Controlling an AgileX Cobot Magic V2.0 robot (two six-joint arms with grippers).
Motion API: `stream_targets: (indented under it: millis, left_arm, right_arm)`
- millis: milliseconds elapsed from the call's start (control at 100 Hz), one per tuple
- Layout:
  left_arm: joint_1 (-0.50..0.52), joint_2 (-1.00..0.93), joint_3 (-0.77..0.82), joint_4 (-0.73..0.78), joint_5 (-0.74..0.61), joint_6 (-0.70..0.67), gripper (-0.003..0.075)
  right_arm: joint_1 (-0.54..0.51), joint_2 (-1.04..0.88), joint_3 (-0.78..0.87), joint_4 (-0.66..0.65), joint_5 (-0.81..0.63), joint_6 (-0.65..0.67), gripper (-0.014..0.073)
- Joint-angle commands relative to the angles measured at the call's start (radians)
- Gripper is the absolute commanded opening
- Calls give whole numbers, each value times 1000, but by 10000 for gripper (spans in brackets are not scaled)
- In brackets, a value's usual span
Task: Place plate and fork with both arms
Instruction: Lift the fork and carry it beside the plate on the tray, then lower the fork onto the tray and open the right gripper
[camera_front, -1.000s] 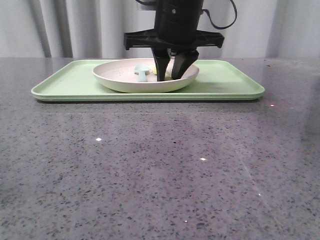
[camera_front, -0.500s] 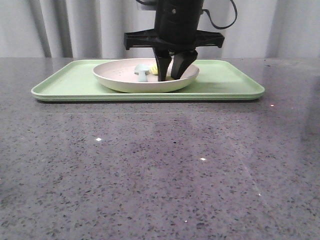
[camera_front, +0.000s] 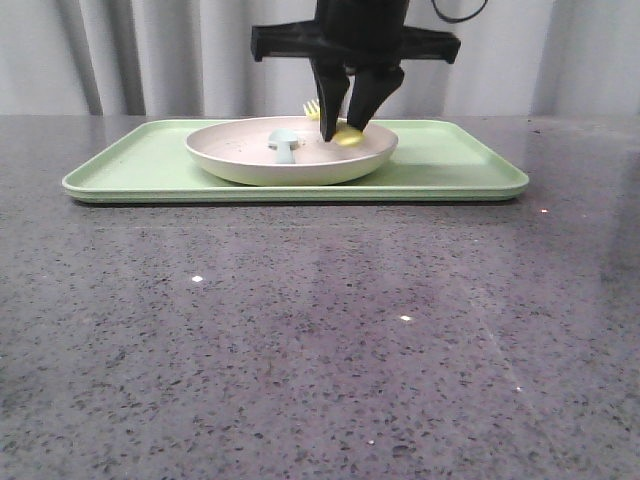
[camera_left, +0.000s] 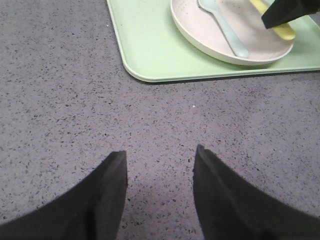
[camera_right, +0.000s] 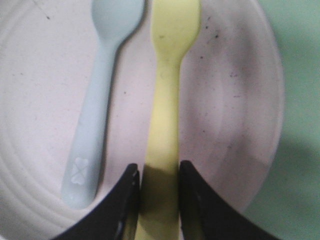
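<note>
The speckled off-white plate (camera_front: 240, 162) sits on the light green tray (camera_front: 450, 160). My right gripper (camera_front: 340, 130) hangs just above the plate's right side, shut on the handle of the yellow fork (camera_front: 348, 137), whose tines (camera_front: 312, 107) point to the back left. In the right wrist view the fork (camera_right: 167, 95) runs out from between the closed fingers (camera_right: 125, 200) over the plate (camera_right: 235, 100). My left gripper (camera_left: 160, 152) is open over bare table, well short of the tray (camera_left: 145, 45), and holds nothing. The plate (camera_left: 200, 35) and fork (camera_left: 280, 27) show beyond it.
A pale blue spoon (camera_front: 284, 143) lies in the plate beside the fork, also seen as the spoon (camera_right: 95, 115) and the spoon (camera_left: 225, 27). Grey speckled table (camera_front: 320, 330) stretches in front of the tray. A curtain hangs behind.
My right gripper has risen with the fork pinched in it, lifting the fork off the plate's floor. Plate, spoon and tray have stayed put.
</note>
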Motion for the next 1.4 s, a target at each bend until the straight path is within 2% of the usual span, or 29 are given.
stream_targets:
  millis: [0,310,510,690,830,1390]
  left_arm:
    - [-8,-2,-30,-17,-68,-8,315]
    - [-8,-2,-30,-38,-68,-8,315]
    - [-8,-2,-30,-38,-68,-8,315]
    - [-8,-2,-30,-38,-68,-8,315]
    - [-8,-2,-30,-38,-68,-8,315]
    - [-8,-2,-30,-38,-68,-8,315]
  right_arm:
    - [-23,-96,-27,-14,-14,19,-5]
    - [-118,-148,-26,-14,98,29,-5]
    - [-164,-145,-17,-14,101,33,-5]
    - [-196,-144,56,-10,66,38,-5]
    - [-197,-139,80,-8,11,38,-5]
    - [-197,-53,79,43,-4,38,-1]
